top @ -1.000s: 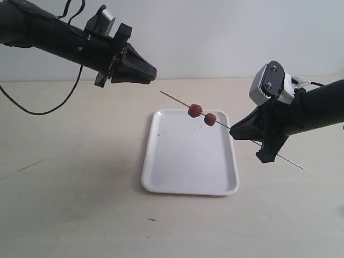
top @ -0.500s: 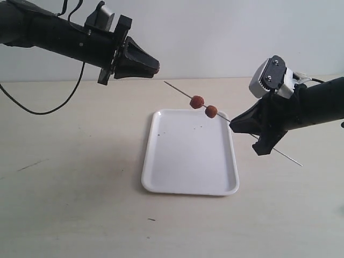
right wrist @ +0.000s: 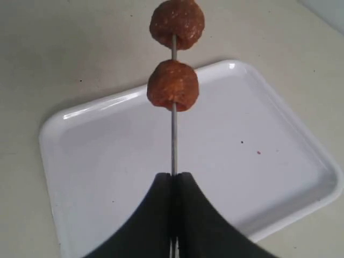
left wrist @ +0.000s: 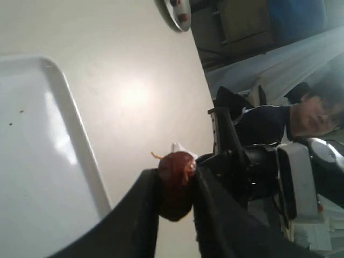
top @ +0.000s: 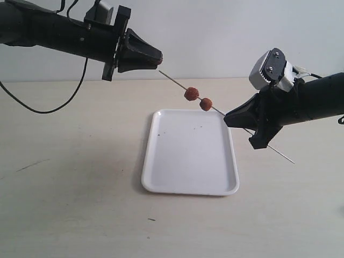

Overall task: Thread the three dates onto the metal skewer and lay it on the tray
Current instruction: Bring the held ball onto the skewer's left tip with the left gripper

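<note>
My right gripper (top: 228, 119) (right wrist: 173, 177) is shut on the metal skewer (top: 223, 114) (right wrist: 173, 140), which slants up to the left above the white tray (top: 188, 180) (right wrist: 97, 161). Two reddish-brown dates (top: 191, 94) (top: 206, 104) sit threaded on it; in the right wrist view they are the dates (right wrist: 177, 23) (right wrist: 173, 85). My left gripper (top: 159, 56) (left wrist: 174, 185) is shut on the third date (left wrist: 175, 180), high at the upper left. The skewer's tip lies right at that gripper's fingertips. The tray (left wrist: 32, 161) shows below in the left wrist view.
A pale tabletop (top: 70, 177) spreads around the tray. A black cable (top: 32, 110) hangs from the left arm onto the table at the far left. A person (left wrist: 306, 115) sits in the background of the left wrist view.
The right gripper has lifted and shifted left, raising the skewer's tip toward the left gripper. The left gripper has risen and moved slightly right, closing the gap to the tip.
</note>
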Tool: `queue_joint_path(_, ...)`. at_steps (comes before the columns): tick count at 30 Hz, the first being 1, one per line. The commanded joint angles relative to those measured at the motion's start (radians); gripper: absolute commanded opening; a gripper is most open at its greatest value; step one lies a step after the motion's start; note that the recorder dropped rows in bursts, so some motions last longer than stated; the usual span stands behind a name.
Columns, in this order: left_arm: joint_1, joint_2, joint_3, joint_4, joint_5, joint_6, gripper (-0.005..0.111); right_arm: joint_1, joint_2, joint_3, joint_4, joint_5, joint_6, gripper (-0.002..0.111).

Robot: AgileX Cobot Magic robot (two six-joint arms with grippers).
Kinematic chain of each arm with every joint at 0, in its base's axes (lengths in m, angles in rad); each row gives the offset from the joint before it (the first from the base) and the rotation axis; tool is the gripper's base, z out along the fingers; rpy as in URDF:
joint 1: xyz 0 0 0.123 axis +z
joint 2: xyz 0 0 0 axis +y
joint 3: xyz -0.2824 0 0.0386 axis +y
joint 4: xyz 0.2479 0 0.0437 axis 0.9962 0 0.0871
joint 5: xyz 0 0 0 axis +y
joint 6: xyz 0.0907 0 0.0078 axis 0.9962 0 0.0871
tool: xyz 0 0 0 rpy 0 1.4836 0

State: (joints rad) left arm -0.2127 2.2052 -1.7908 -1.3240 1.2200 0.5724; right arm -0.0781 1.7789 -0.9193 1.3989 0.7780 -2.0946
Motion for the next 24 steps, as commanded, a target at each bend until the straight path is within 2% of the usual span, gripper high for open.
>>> queue_joint_path(1, 0.004, -0.011, 0.001, -0.046, 0.001, -0.005, 0.023, -0.006, 0.0, -0.005, 0.02, 0.015, -0.02, 0.0)
queue_joint_path(10, 0.004, -0.011, 0.001, 0.032, 0.001, -0.001, 0.023, -0.037, 0.0, -0.008, 0.009, -0.018, -0.02, 0.0)
queue_joint_path(15, 0.004, -0.011, 0.001, 0.049, 0.001, 0.003, 0.023, -0.069, 0.0, -0.043, -0.045, 0.137, -0.02, 0.0)
queue_joint_path(24, 0.004, -0.011, 0.001, 0.047, 0.001, -0.003, 0.023, -0.069, 0.013, -0.044, -0.05, 0.051, -0.02, 0.0)
